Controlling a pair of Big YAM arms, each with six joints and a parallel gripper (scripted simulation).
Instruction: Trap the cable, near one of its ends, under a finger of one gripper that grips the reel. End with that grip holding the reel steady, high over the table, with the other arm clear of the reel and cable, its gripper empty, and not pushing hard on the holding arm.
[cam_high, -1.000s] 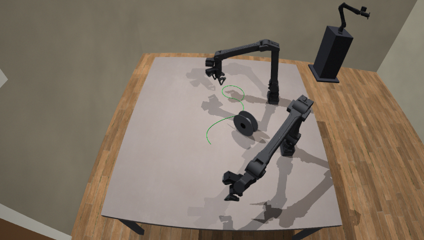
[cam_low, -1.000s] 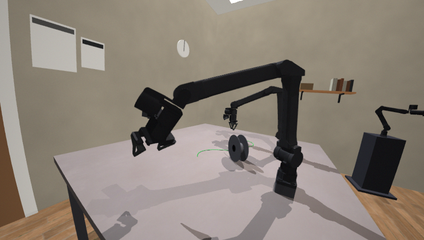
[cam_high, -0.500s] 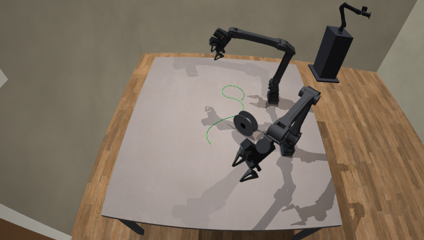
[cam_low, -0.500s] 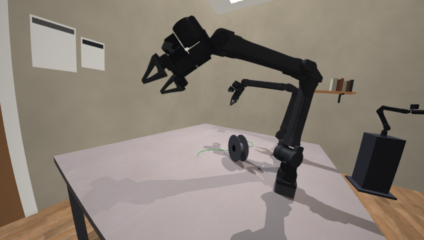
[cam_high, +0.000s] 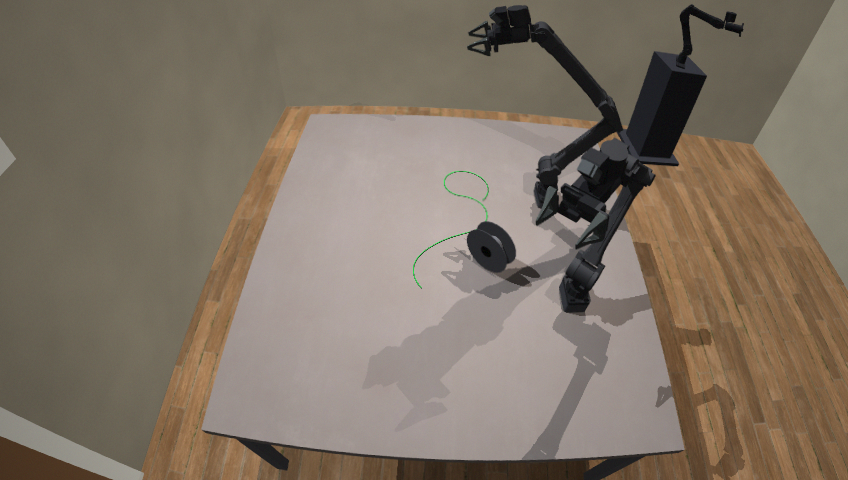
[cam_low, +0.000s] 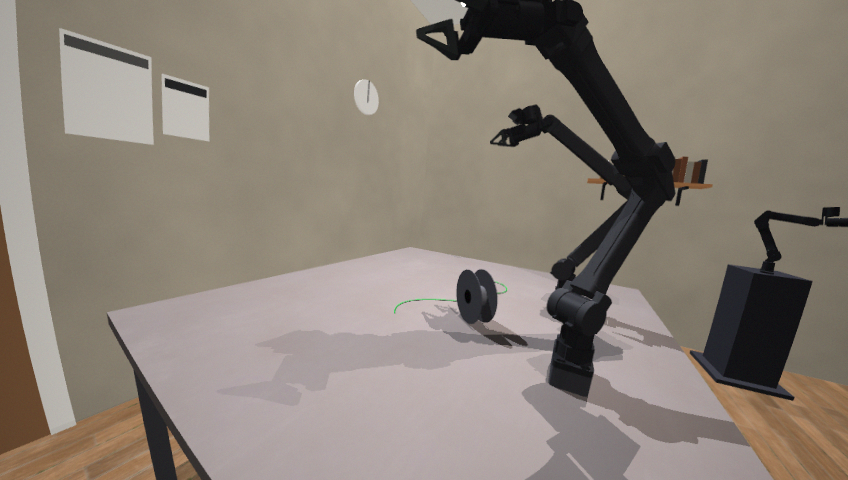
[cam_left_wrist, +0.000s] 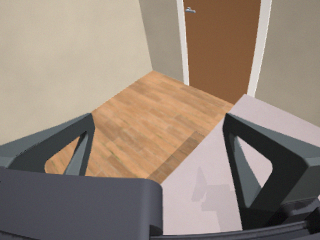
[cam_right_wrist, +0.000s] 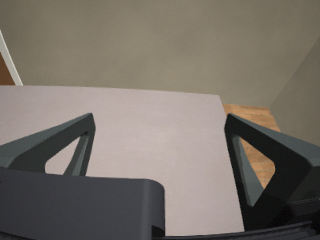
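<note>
The dark reel stands on its rims on the table. The thin green cable lies on the table, passing behind the reel. One end curves away in front of it in the top view; the other forms a loop beyond it. Its stretch at the reel is hidden. My left gripper is open and empty, raised high above the table. My right gripper is open and empty, also raised high. Neither touches reel or cable, and neither wrist view shows them.
The grey table has both arm bases near one edge, beside the reel. In the top view the raised arms appear close together. A dark pedestal with a small arm stands beyond the table. Arm shadows fall around the reel.
</note>
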